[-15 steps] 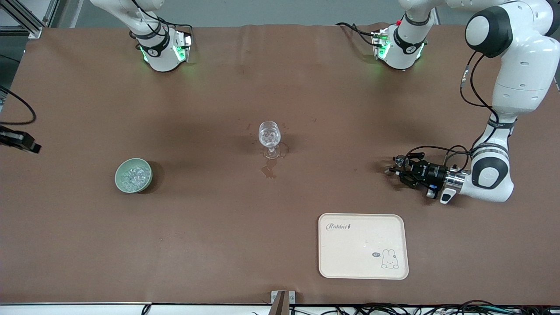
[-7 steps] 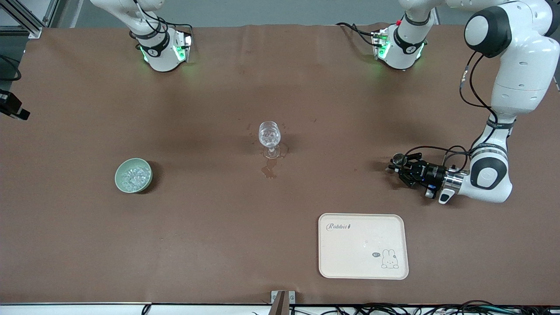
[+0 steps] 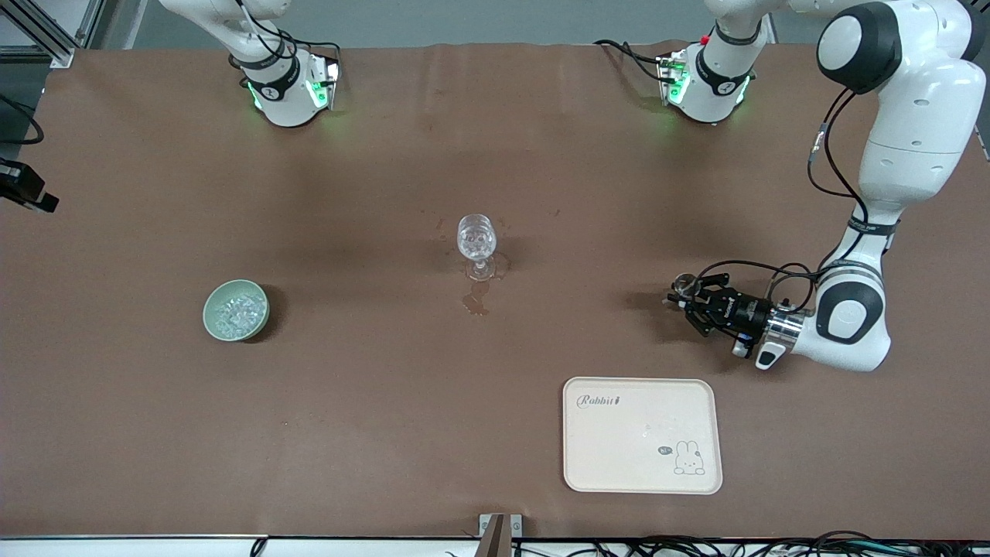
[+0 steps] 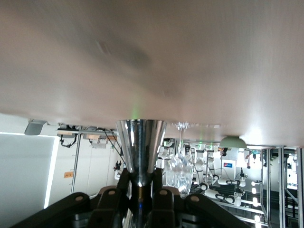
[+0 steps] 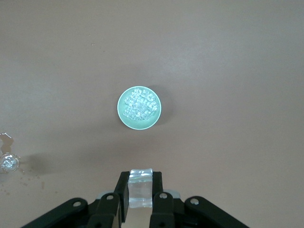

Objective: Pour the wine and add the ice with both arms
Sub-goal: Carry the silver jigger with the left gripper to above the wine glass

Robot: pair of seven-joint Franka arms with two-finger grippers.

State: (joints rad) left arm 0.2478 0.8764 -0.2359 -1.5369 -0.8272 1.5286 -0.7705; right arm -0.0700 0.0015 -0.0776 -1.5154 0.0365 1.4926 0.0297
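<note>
A clear stemmed glass (image 3: 476,238) stands mid-table, glinting inside. My left gripper (image 3: 684,299) hovers low over the table toward the left arm's end, lying level and shut on a small shiny metal cup (image 3: 684,285). The left wrist view shows that cup (image 4: 141,148) clamped between the fingers (image 4: 124,183), with the glass (image 4: 179,172) past it. The cup's inside is hidden and no wine shows. A pale green bowl (image 3: 236,310) holds ice (image 5: 139,105). High over the bowl (image 5: 139,118), my right gripper (image 5: 140,183) is shut on a clear ice cube (image 5: 140,192).
A cream tray (image 3: 642,472) with a rabbit print lies nearer the front camera than the left gripper. A wet stain (image 3: 476,302) marks the cloth just in front of the glass. Only a black part of the right hand (image 3: 28,190) shows at the front view's edge.
My left gripper has slid toward the glass with the metal cup in it. The black part of the right hand has shifted up along the front view's edge.
</note>
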